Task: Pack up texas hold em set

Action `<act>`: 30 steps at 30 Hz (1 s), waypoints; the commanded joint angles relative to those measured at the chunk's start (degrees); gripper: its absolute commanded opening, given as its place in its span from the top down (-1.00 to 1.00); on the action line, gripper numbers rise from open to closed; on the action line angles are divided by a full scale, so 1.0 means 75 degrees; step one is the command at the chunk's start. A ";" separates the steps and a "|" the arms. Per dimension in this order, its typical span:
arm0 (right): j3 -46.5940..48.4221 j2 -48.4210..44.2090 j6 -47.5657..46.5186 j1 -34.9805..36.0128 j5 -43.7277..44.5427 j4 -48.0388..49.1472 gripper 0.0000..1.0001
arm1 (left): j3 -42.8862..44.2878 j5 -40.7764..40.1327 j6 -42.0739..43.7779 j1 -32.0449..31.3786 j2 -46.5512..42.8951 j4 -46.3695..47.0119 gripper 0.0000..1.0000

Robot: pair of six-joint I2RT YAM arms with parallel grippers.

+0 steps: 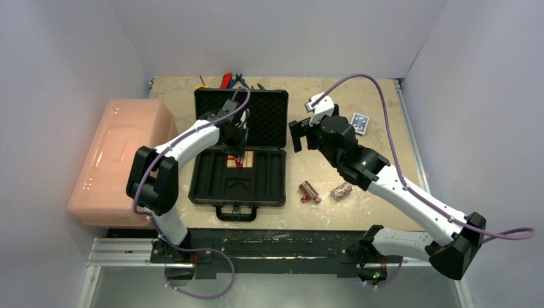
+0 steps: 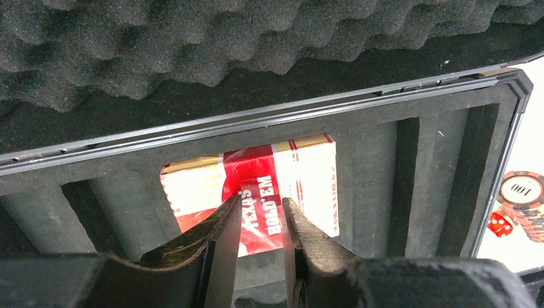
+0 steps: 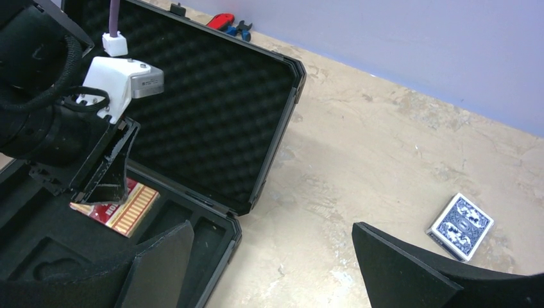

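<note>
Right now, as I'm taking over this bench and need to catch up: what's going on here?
The robot is packing a Texas Hold'em set into an open black case. The left gripper hangs with its fingers slightly parted right over the red card deck, which lies in a foam slot of the case. The right gripper is wide open and empty above the table, right of the case. The blue card deck, two chip rolls and red dice lie outside on the table.

Case (image 1: 212, 183) is set open mid-worktop (image 1: 385, 96), lid to the rear. One deck (image 1: 242, 160) is lodged in a slot nr the hinge; second deck (image 1: 360, 123) is laid right-rear of the case. Chip rolls (image 1: 309, 188) & dice (image 1: 305, 199) are placed right of the case, bin (image 1: 122, 154) left, pliers (image 1: 234, 80) behind.
</note>
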 commanded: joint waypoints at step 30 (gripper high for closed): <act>0.1085 0.0770 0.2645 -0.0610 0.1041 -0.1641 -0.98 | -0.1250 -0.0517 -0.0120 -0.0043 -0.3545 -0.0014 -0.61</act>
